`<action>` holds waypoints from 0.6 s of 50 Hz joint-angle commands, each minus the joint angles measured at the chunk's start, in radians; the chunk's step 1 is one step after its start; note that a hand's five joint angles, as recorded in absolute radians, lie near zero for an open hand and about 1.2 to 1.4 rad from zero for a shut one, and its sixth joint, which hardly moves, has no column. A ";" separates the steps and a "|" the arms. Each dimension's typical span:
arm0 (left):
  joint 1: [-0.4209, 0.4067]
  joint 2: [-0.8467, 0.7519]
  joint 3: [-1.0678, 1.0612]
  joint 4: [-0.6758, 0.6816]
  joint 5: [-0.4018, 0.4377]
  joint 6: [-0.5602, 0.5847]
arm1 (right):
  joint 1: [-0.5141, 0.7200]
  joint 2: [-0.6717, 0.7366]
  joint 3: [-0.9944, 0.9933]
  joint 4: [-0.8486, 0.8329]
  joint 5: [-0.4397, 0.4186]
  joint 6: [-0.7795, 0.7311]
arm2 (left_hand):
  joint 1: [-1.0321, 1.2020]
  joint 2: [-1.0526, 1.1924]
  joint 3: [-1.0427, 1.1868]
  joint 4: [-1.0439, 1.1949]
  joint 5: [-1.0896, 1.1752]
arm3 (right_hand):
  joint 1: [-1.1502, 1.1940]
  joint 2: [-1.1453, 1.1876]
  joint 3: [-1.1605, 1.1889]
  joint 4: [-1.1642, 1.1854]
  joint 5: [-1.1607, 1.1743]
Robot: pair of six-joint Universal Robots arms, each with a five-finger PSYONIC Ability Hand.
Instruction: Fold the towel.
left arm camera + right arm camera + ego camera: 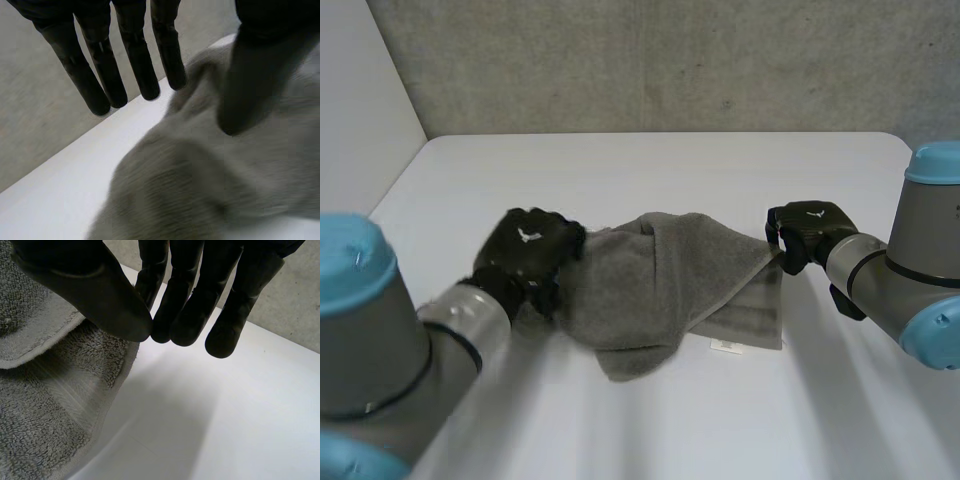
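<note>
The grey towel point(660, 280) lies near the middle of the white table point(650, 170), rumpled and partly doubled over. An upper layer slopes across it from about 11 o'clock down towards 3 o'clock, and a flatter layer shows beneath on the right side. A loose flap hangs out towards 6 o'clock, and a small white label point(725, 346) sits at the towel's edge around 5 o'clock. The left hand point(528, 245) is at the towel's 9 o'clock edge, its dark back turned up and just meeting the bunched cloth there. Seen from its own wrist, its fingers point(137, 65) are straight and spread apart, well clear of the thumb point(250, 85). The thumb reaches out over the heaped grey cloth, so this hand is open and grips nothing. The right hand point(808, 228) is at the towel's 3 o'clock corner, right beside the point where the upper layer ends. From its wrist camera its fingertips point(185, 330) hang straight down over bare table, with the thumb tip close against the nearest of them. The towel's layered edge lies just beside the thumb and under it. The hand looks relaxed rather than clamped on the cloth. A rough concrete wall point(670, 60) stands beyond the table at 12 o'clock.
</note>
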 commanded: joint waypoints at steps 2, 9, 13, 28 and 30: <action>-0.140 0.009 -0.047 0.008 -0.003 -0.003 | 0.010 0.007 0.001 -0.002 0.000 -0.002 | -0.470 -0.468 -0.464 -0.480 -0.646 | 0.057 0.067 0.062 0.053 0.049; -0.191 -0.228 0.078 0.028 -0.023 0.010 | 0.016 0.012 0.005 -0.002 0.001 -0.002 | -0.497 -0.494 -0.490 -0.506 -0.673 | 0.057 0.067 0.062 0.053 0.049; -0.192 -0.315 0.138 0.028 -0.038 0.011 | 0.014 0.012 0.010 -0.003 0.001 -0.002 | -0.488 -0.485 -0.481 -0.497 -0.664 | 0.057 0.067 0.062 0.053 0.049; -0.192 -0.468 0.324 0.028 -0.141 0.016 | -0.002 -0.002 0.010 -0.002 -0.009 -0.002 | 0.610 0.612 0.616 0.600 0.433 | 0.057 0.067 0.062 0.053 0.049; -0.182 -0.454 0.319 0.028 -0.142 0.014 | -0.002 -0.006 0.007 0.000 -0.011 -0.002 | 0.610 0.612 0.616 0.600 0.434 | 0.057 0.067 0.062 0.053 0.049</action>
